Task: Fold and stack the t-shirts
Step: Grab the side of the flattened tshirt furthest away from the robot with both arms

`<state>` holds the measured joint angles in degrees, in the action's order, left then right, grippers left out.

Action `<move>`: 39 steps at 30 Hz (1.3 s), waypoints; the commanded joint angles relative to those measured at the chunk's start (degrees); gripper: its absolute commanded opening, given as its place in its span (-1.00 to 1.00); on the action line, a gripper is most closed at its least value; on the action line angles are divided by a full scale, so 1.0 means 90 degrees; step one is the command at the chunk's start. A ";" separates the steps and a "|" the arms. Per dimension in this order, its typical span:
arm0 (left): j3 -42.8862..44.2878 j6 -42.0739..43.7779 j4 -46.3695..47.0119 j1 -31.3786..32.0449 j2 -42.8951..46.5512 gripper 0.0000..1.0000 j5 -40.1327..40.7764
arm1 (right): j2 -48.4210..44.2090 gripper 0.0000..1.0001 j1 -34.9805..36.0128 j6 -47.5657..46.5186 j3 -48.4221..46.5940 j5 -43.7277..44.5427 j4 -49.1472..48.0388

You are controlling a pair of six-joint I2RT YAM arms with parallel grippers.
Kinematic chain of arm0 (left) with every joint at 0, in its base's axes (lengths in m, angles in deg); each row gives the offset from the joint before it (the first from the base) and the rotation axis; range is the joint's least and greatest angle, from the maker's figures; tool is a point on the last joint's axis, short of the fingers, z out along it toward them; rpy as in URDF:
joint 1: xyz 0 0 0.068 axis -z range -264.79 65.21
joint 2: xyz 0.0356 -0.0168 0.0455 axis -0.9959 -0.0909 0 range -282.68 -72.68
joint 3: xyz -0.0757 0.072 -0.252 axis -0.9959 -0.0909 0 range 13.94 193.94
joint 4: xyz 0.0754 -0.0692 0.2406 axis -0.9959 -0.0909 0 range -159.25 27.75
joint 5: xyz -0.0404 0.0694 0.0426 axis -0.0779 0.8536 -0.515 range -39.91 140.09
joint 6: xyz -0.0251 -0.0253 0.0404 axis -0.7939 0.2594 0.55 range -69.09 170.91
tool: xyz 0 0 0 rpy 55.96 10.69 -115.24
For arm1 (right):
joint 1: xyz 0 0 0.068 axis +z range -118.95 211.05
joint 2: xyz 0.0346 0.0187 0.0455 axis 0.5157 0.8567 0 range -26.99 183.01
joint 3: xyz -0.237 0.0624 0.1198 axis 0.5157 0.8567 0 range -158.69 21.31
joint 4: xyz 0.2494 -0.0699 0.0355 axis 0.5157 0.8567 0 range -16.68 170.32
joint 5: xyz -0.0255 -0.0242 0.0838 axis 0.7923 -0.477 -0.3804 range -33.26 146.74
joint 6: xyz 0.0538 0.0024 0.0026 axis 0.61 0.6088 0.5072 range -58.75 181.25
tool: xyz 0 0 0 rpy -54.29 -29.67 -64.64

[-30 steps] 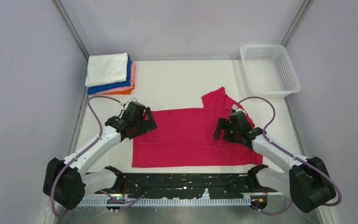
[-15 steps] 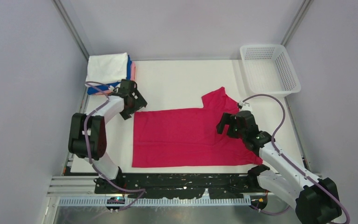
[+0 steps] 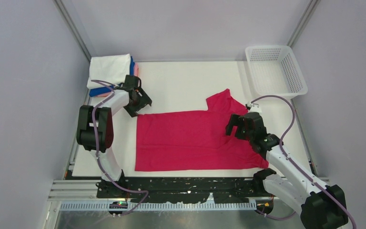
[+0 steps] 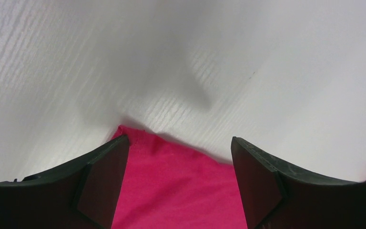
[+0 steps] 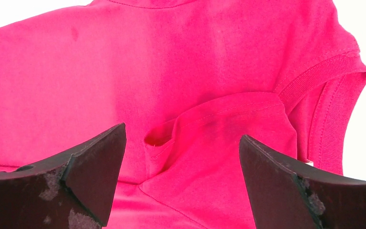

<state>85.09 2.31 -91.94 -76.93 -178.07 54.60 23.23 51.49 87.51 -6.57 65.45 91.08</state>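
Observation:
A magenta-red t-shirt (image 3: 186, 138) lies flat on the white table, one sleeve (image 3: 221, 100) pointing to the far side. My left gripper (image 3: 138, 102) is at its far left corner. In the left wrist view the left gripper (image 4: 178, 143) is open, and that corner of the shirt (image 4: 171, 186) lies between its fingers. My right gripper (image 3: 236, 126) hovers open over the shirt's right part. The right wrist view has the right gripper (image 5: 182, 133) above a fold and a sleeve hem (image 5: 329, 81). A stack of folded t-shirts (image 3: 108, 70), white on top, sits at the far left.
A white mesh basket (image 3: 276, 71) stands at the far right corner. The folded stack lies just beyond my left arm. Grey walls close in the table on three sides. A black rail (image 3: 186, 183) runs along the near edge.
My left arm has swung from over the shirt's left part to its far left corner, and its jaws have narrowed a little. The right gripper has drifted slightly to the right.

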 commanded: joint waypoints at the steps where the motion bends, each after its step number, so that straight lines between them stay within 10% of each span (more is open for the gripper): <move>1: 0.0022 -0.0218 0.0081 -0.0009 -0.0075 0.62 -0.0429 | 0.0046 0.90 -0.0035 -0.0196 -0.0159 -0.0005 0.0024; 16: -0.0009 -0.0372 -0.0413 -0.0014 0.0255 0.62 0.0161 | 0.2152 0.90 -0.1694 0.0207 0.0217 -0.1356 -0.0189; 39: 0.0611 -0.0892 -0.0941 0.0493 -0.0173 0.49 0.0362 | 0.0907 0.90 -0.2457 0.0087 0.0273 -0.1109 0.0693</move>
<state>86.60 -4.40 -99.83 -73.69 -178.24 56.22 32.45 29.68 89.17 -4.38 56.47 94.95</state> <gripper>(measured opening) 0.746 0.949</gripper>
